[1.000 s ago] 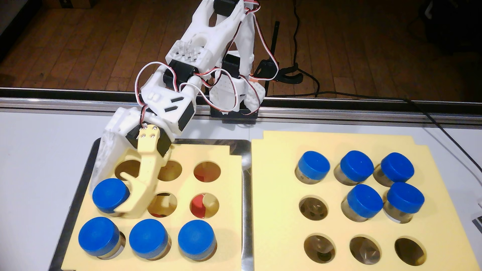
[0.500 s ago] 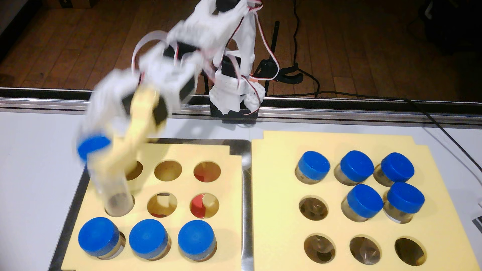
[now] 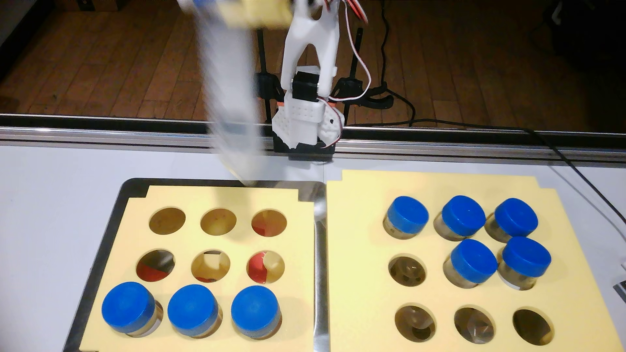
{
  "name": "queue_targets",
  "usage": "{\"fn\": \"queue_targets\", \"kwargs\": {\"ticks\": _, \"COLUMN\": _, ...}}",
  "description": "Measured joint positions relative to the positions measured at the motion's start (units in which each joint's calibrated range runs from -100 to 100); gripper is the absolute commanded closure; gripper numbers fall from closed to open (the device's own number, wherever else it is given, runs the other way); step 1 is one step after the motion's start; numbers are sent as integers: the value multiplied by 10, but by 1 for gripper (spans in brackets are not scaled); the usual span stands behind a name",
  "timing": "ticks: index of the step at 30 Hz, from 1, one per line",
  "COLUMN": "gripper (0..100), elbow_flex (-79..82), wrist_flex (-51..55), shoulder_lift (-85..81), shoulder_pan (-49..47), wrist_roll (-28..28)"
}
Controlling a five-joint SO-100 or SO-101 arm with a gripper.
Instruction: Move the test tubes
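The test tubes are clear vials with bright blue caps. Three stand in the front row of the left foam rack (image 3: 305, 237): left (image 3: 128, 308), middle (image 3: 193, 309), right (image 3: 255, 311). Several more fill the back and middle rows of the right foam rack (image 3: 355, 237), one of them at the back left (image 3: 408, 215). One test tube (image 3: 230, 101) hangs high over the table's far edge as a long blurred clear streak, its blue cap at the top edge of the frame. My gripper (image 3: 216, 8), blurred and partly cut off by that edge, is shut on its top, with the yellow finger (image 3: 254, 13) showing.
The left rack lies in a metal tray (image 3: 111, 216). Its back and middle rows are open holes. The right rack has open holes at the middle left (image 3: 406, 270) and along the front row. The arm's base (image 3: 305, 128) is clamped to the rail at the table's far edge.
The gripper has pulled the tube out of the left rack's middle-left hole and swung it up and to the right. That hole now stands open.
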Motion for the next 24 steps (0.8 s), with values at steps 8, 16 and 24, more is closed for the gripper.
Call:
{"fn": "queue_targets", "kwargs": {"ticks": 8, "gripper": 89, "elbow_flex": 123, "wrist_flex": 3, "shoulder_lift": 0, "shoulder_pan": -141, "wrist_roll": -11}}
{"fn": "queue_targets", "kwargs": {"ticks": 16, "gripper": 88, "elbow_flex": 157, "wrist_flex": 3, "shoulder_lift": -1, "shoulder_pan": -192, "wrist_roll": -29}}
{"fn": "queue_targets", "kwargs": {"ticks": 24, "gripper": 89, "elbow_flex": 168, "wrist_flex": 3, "shoulder_lift": 31, "shoulder_pan": -221, "wrist_roll": -32}}
